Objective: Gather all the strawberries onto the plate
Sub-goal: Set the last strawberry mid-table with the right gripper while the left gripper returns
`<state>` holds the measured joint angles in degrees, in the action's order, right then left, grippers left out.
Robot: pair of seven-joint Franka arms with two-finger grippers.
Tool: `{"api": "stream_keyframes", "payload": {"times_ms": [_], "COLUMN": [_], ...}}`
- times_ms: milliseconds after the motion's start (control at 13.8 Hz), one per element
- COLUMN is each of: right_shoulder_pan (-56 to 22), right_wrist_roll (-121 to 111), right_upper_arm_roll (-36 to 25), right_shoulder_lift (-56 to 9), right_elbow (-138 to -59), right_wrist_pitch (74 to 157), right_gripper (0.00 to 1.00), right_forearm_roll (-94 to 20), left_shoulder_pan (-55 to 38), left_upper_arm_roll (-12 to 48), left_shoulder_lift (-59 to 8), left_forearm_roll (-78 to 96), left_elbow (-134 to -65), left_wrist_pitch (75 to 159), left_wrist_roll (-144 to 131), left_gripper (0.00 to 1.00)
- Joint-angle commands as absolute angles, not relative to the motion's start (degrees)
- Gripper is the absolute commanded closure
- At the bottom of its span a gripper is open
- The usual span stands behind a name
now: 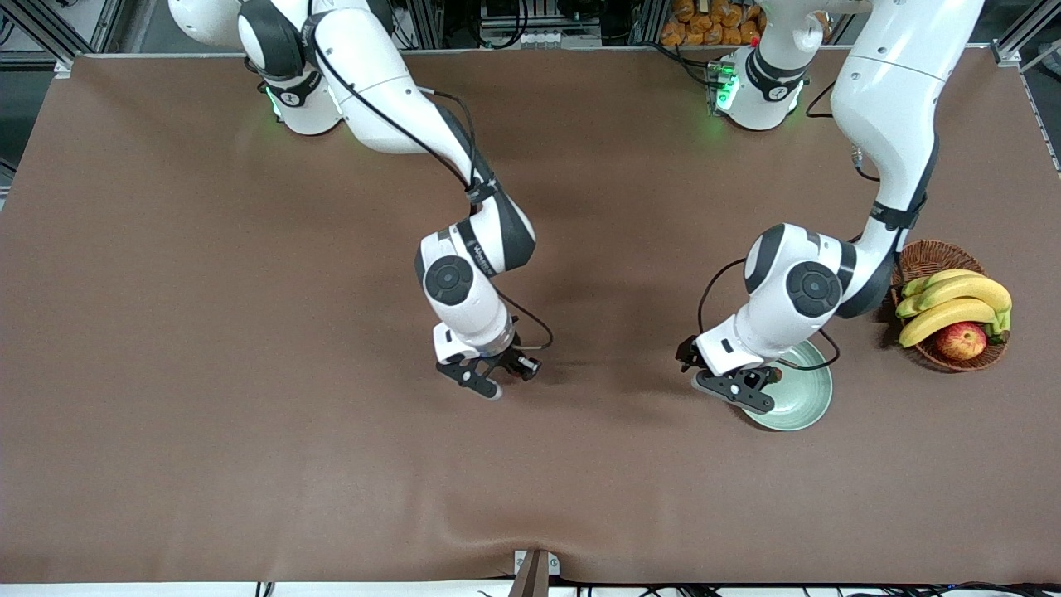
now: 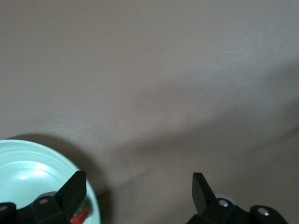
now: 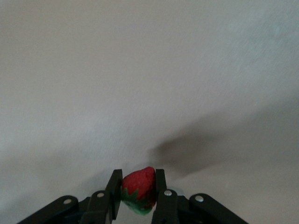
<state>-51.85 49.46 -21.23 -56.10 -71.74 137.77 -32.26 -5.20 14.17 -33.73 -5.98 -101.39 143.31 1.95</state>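
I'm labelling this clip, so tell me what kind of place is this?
Probably a robotics lab bench rather than a kitchen: two arms stand bolted along a brown-covered table with metal framing at its edge. The props are a plate and a basket of fruit; the right gripper holds a strawberry.

I can't read any text, label, brand, number or sign anywhere; the small markings on the arms stay illegible to me.

Part of the plate (image 1: 808, 406) is covered by the left gripper (image 1: 738, 390), and a strawberry (image 2: 81, 212) in it is half hidden by a finger (image 2: 70, 191).
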Motion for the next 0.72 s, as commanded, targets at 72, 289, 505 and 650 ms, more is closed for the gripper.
{"api": "stream_keyframes", "payload": {"times_ms": [72,289,505,650], "right_shoulder_pan": [-53.53,-52.48,-50.02,-49.57], "right_wrist_roll": [51.68,50.98,45.21,36.96], "right_upper_arm_roll": [-22.23,-24.69,-29.6,-35.21], "right_shoulder_lift": [-56.08,-54.76,-51.87,-50.89], "right_elbow": [-72.6,-72.6,-72.51,-72.51], "right_wrist_pitch": [137.81,136.94,128.18,120.71], "right_gripper": [0.0,0.0,0.0,0.0], "right_forearm_roll": [-31.03,-30.24,-30.23,-30.23], "left_shoulder_pan": [-5.19,-5.27,-5.36,-7.54], "left_upper_arm_roll": [14.06,14.06,14.15,14.15], "left_shoulder_lift": [-33.49,-33.66,-33.58,-33.31], "left_forearm_roll": [-7.29,-7.29,-7.29,-7.29], "left_elbow": [-101.69,-101.69,-101.69,-101.69], "left_wrist_pitch": [142.91,142.91,142.91,142.82], "left_wrist_roll": [0.35,0.35,0.0,-3.67], "left_gripper": [0.0,0.0,0.0,0.0]}}
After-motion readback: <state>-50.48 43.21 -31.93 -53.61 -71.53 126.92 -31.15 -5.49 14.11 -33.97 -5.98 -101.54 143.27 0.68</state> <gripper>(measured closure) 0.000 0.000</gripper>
